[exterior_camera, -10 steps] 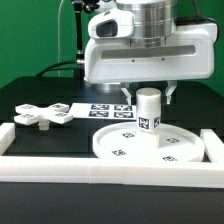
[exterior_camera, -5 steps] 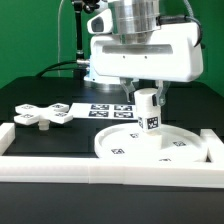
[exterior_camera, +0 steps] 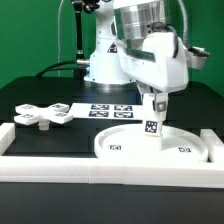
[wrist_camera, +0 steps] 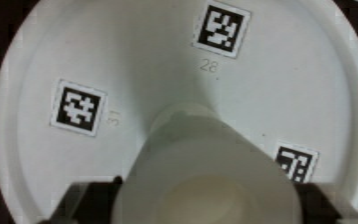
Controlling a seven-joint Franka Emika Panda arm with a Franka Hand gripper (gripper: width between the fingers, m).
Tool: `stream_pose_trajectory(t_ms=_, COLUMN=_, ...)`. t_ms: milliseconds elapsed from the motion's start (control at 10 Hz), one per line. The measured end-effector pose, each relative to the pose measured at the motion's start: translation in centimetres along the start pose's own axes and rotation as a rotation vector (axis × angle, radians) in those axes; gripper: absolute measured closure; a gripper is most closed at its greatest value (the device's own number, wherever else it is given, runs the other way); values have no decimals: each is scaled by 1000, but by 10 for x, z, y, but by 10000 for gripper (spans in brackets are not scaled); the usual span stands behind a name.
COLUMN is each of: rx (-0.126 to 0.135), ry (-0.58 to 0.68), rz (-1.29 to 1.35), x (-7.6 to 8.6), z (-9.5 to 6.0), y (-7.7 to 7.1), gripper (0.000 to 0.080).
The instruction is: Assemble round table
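Note:
The large white rimmed disc (exterior_camera: 120,145) lies flat on the black mat at the exterior view's right. The short white post (exterior_camera: 152,120) stands on the disc's middle, leaning slightly. My gripper (exterior_camera: 153,101) is shut on the post's upper part from above, and the hand is tilted. In the wrist view the post (wrist_camera: 202,150) fills the space between my dark fingers (wrist_camera: 91,200), with the tagged disc (wrist_camera: 105,60) beneath it. The flat lobed cross-shaped piece (exterior_camera: 45,115) lies on the mat at the exterior view's left, apart from my gripper.
The marker board (exterior_camera: 108,110) lies behind the disc. White border rails run along the front (exterior_camera: 90,168) and the left (exterior_camera: 5,135) of the mat. A green wall stands behind.
My hand has turned and tilted while holding the post. The post has shifted slightly to the exterior view's right and sits lower on the disc.

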State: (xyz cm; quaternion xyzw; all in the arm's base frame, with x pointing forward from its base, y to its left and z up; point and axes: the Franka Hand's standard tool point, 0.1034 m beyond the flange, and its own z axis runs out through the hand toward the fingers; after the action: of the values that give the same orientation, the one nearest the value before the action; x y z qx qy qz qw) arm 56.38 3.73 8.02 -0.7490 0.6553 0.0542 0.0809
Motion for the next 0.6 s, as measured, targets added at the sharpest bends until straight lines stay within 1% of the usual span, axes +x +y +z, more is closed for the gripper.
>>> stream_pose_trajectory(t_ms=200, rx=7, ry=-23, rz=114, x=2, z=0, y=-2, gripper=390)
stream_pose_trajectory(t_ms=400, rx=8, ry=-22, rz=123, x=1, z=1, y=-3, gripper=390)
stream_pose_trajectory(t_ms=500, rx=0, ry=-18, rz=72, x=0, z=1, y=-2, gripper=222)
stream_pose_trajectory(t_ms=600, rx=-21, ry=-10, rz=-59, x=-2, z=-2, y=-4, gripper=172)
